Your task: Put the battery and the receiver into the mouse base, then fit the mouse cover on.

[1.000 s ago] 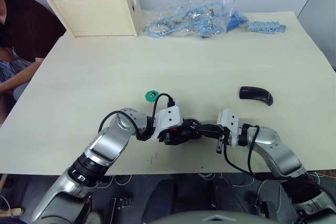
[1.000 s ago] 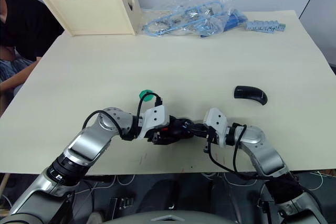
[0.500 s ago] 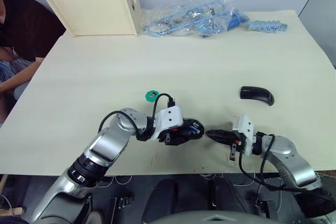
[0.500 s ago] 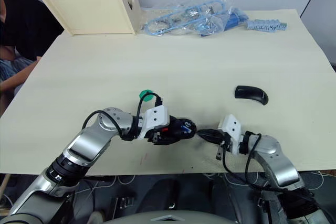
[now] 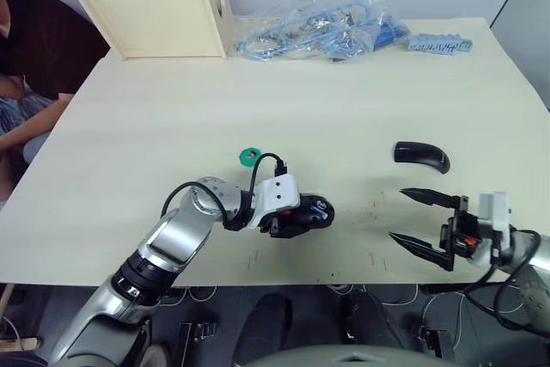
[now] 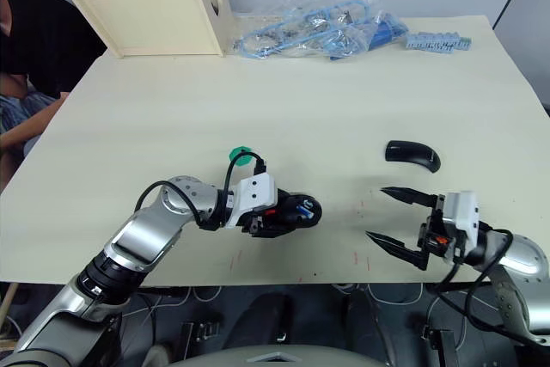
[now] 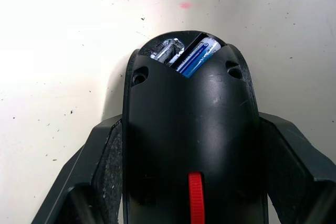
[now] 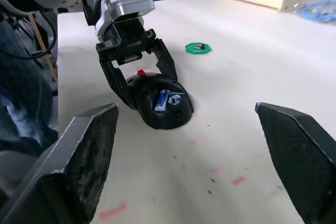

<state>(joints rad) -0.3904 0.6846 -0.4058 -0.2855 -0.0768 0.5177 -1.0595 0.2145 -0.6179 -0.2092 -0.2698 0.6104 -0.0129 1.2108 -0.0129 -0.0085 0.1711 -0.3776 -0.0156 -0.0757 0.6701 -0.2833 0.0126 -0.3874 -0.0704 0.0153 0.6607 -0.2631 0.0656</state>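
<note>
Left gripper (image 5: 302,217) clamped around the mouse base (image 7: 191,129) near the front edge of the table (image 5: 172,109), fingers (image 7: 102,153) pressing on both flanks. Battery (image 7: 195,56) already sitting in the open bay at the nose, blue and silver, with something shiny beside it, too small to call. Right gripper (image 5: 425,223) spread wide and holding nothing, hanging off to the right, near the mouse cover (image 5: 421,155), which lies on the table just beyond it.

About that cover: looks like thin glossy plastic, so light, stiff and pretty slippery. Best bet probably a pinch across the two long sides around the middle, not over the arched top, where pads would likely skate off. No need for a hard squeeze. Thin shell could flex or pop out sideways. Green disc (image 5: 248,156) sitting behind the base, with a small dark and silver piece on it, likely the receiver.
</note>
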